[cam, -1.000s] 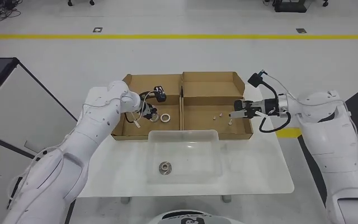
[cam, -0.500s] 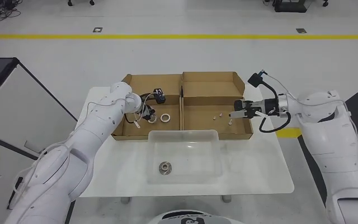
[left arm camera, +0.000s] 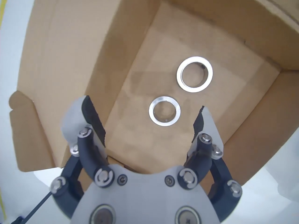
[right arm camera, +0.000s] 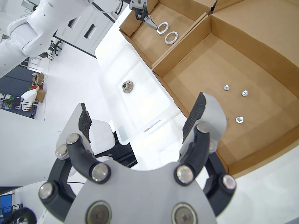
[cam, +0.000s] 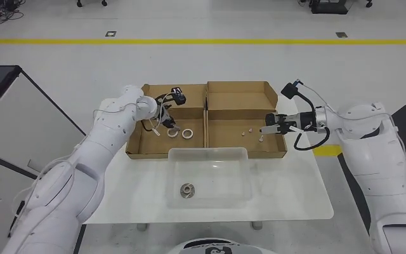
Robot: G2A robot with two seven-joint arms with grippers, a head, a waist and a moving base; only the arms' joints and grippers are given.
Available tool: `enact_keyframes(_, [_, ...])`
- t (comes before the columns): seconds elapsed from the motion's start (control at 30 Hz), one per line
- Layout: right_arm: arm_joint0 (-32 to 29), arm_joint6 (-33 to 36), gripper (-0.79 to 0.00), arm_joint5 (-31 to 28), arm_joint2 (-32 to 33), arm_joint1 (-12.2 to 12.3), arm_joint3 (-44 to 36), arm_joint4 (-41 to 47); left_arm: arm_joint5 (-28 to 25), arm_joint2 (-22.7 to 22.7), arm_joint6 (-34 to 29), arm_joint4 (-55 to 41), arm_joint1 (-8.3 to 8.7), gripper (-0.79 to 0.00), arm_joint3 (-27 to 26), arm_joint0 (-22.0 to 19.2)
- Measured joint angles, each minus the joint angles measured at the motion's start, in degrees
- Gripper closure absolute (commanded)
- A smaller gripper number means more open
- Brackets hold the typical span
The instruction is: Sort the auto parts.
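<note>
Apparently between picks: left gripper [left arm camera: 144, 104] spread wide and empty above two rings [left arm camera: 151, 112] just ahead of its tips, right gripper [right arm camera: 142, 102] equally wide near the nuts [right arm camera: 244, 93]; next, fetch the flanged hub [right arm camera: 127, 87] from the clear bin [right arm camera: 102, 78].

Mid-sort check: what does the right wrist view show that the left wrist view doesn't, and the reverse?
Right wrist, not left wrist: the right gripper with fingers open; three fasteners in the right box; a hub in the clear bin.
Left wrist, not right wrist: both fingers of the left gripper spread wide, seen close, and a small hole in the larger ring.
Both: two rings lying flat and apart in the left box, with the left gripper over that box.
</note>
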Motion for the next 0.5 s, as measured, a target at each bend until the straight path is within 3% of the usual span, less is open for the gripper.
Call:
enact_keyframes(0.2, [0.0,0.0,-0.785,0.0,0.0,0.0,0.0,0.0,-3.0,-5.3,-0.7,-2.0,2.89,-0.785,-8.8,0.7])
enact_keyframes(0.3, [0.0,0.0,-0.785,0.0,0.0,0.0,0.0,0.0,-4.5,-9.1,-4.1,-4.1,4.95,-0.785,-15.8,2.9])
enact_keyframes(0.5, [0.0,0.0,-0.785,0.0,0.0,0.0,0.0,0.0,-2.1,-17.9,-16.7,-13.0,9.45,-0.785,-36.3,12.6])
